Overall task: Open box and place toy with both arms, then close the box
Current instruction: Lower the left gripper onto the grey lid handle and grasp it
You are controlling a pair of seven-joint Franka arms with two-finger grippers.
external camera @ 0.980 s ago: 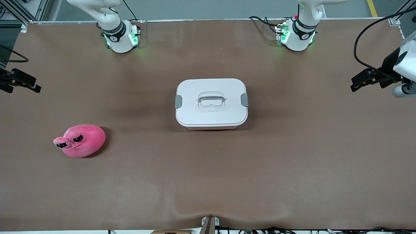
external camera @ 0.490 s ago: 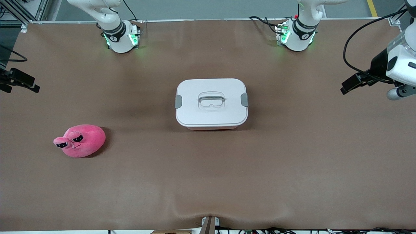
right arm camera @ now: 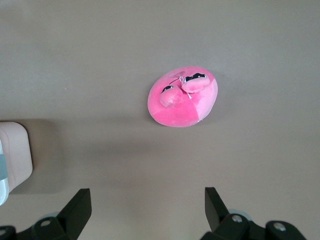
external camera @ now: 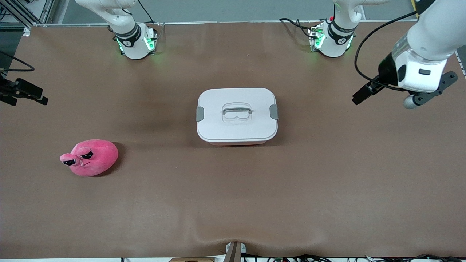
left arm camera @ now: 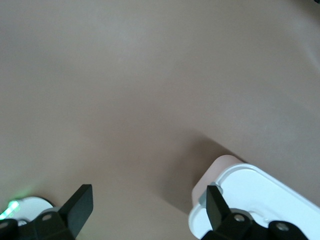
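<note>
Table (external camera: pixel 327 189): brown mat, wide, bare apart from two items.

Box (external camera: pixel 237 115): set at mid-table, between the two arm bases and somewhat nearer the camera than them. Lid (external camera: pixel 236 127) seated flat and white; a grey clip is seen at each short end, the left arm's end (external camera: pixel 273 111) and the right arm's end (external camera: pixel 200 114), both lying flush, so the box is judged shut. Recessed handle (external camera: pixel 237 111) at lid centre. A corner of the box is also caught in the left wrist view (left arm camera: pixel 250 200).

Toy (external camera: pixel 90 158): on the mat toward the right arm's end, nearer the camera than the box and well apart from it. It is seen whole in the right wrist view (right arm camera: pixel 183 99), face up, nothing touching it.

Left gripper (external camera: pixel 364 94): held in the air over bare mat at the left arm's end, well apart from the box, pointed down at the mat. Fingers are spread wide in its wrist view (left arm camera: pixel 145 205), nothing between them.

Right gripper (external camera: pixel 31 94): at the table edge, right arm's end, only partly in frame. Fingers spread (right arm camera: pixel 145 205), nothing held.

Step in hand, as judged: approach to the clips; nothing is opened yet. Each clip is best met squarely from its own end, a fingertip set under the lower lip, probably, though the clip's hinge line cannot be made out. Both should be released before the handle is pulled, lest the whole box be dragged.
</note>
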